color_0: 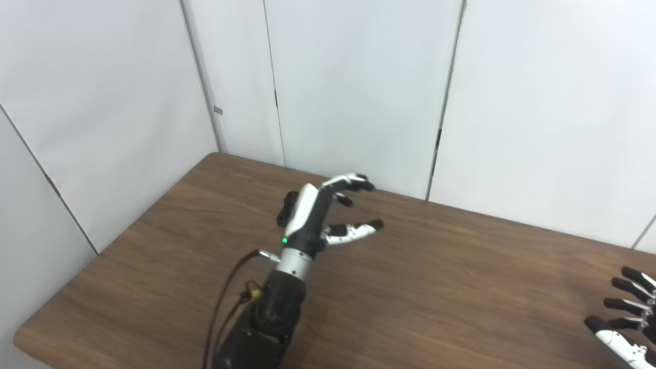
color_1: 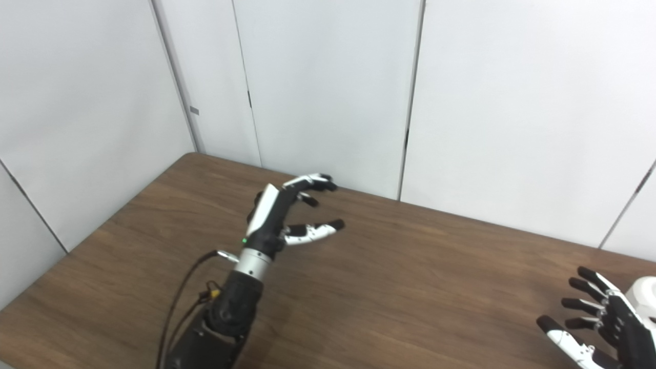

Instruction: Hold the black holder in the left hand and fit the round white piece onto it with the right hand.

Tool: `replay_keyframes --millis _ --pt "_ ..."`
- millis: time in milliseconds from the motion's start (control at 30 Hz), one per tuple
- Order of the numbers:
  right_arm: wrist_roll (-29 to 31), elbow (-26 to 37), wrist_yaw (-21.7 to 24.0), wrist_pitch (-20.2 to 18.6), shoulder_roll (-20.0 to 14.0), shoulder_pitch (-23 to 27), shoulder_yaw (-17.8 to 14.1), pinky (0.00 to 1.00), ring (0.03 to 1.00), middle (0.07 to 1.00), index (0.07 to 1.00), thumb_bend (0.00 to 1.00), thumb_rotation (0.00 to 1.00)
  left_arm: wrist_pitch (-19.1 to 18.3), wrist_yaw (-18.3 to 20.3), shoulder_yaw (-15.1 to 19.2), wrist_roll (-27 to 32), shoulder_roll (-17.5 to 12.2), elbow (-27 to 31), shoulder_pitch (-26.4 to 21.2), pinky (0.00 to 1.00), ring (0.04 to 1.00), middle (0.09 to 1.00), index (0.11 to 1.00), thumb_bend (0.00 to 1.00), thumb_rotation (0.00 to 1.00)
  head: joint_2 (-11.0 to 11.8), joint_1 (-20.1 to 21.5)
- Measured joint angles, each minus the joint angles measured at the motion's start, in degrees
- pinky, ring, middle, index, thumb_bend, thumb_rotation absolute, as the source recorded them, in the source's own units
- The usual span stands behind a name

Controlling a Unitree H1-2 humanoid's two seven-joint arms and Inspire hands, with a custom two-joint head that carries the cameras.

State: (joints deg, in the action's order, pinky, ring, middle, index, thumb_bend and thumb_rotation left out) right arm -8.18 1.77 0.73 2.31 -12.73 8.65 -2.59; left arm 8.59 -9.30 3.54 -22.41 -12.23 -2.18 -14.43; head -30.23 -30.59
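Left hand (color_0: 320, 215) and right hand (color_1: 597, 320) hover spread above the table (color_0: 435, 287), holding nothing.

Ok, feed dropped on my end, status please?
Left hand open, holds nothing. Right hand open at frame edge. White rounded thing behind it, cut off. Black holder not clearly seen. No obstacle seen between hands.

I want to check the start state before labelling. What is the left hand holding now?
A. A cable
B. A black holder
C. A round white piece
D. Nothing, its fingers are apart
D: the left hand is raised above the table with fingers spread and nothing between them.
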Motion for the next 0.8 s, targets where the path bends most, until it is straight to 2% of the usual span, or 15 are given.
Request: replay_keyframes --millis 67,167,300,500,600,667,800 --pt "-0.01 0.00 0.05 0.00 0.00 0.03 0.10 0.53 0.677 0.792 0.826 0.60 0.36 -0.14 -0.98 0.75 -1.76 -1.19 0.06 -0.01 0.62 0.749 0.812 0.646 0.79 0.15 0.09 0.00" --pt "-0.01 -0.13 0.33 0.01 -0.02 0.22 0.19 0.52 0.666 0.794 0.826 0.58 0.31 -0.71 -1.66 1.81 -4.15 -3.55 0.03 0.00 0.59 0.749 0.815 0.625 0.80 0.14 0.00 -0.17" --pt "0.01 -0.24 0.77 0.01 -0.20 0.41 0.21 0.53 0.671 0.799 0.828 0.58 0.31 -2.44 -3.28 3.35 -6.78 -5.63 -0.02 -0.03 0.66 0.797 0.840 0.634 0.82 0.17 0.09 -0.26" --pt "0.00 -0.37 1.50 0.03 -0.31 0.69 0.20 0.53 0.665 0.796 0.827 0.58 0.32 -5.79 -4.76 4.61 -9.03 -6.18 -0.22 -0.25 0.73 0.855 0.867 0.660 0.85 0.19 0.00 -0.53" --pt "0.01 -0.36 1.62 0.02 -0.48 0.69 0.17 0.53 0.666 0.799 0.829 0.58 0.32 -8.28 -7.06 5.70 -10.31 -6.15 -0.91 -0.74 0.73 0.858 0.868 0.662 0.88 0.23 -0.17 -0.44" --pt "0.07 -0.36 1.83 0.02 -0.63 0.70 0.15 0.53 0.671 0.798 0.829 0.59 0.34 -10.21 -9.42 6.08 -12.06 -6.08 -1.78 -1.11 0.72 0.874 0.889 0.670 0.90 0.25 -0.18 -0.53" --pt "0.18 -0.35 2.09 0.02 -0.80 0.70 0.14 0.53 0.665 0.797 0.828 0.59 0.34 -14.05 -12.53 6.31 -14.57 -5.50 -2.11 -1.87 0.73 0.915 0.928 0.683 0.91 0.27 -0.26 -0.62"
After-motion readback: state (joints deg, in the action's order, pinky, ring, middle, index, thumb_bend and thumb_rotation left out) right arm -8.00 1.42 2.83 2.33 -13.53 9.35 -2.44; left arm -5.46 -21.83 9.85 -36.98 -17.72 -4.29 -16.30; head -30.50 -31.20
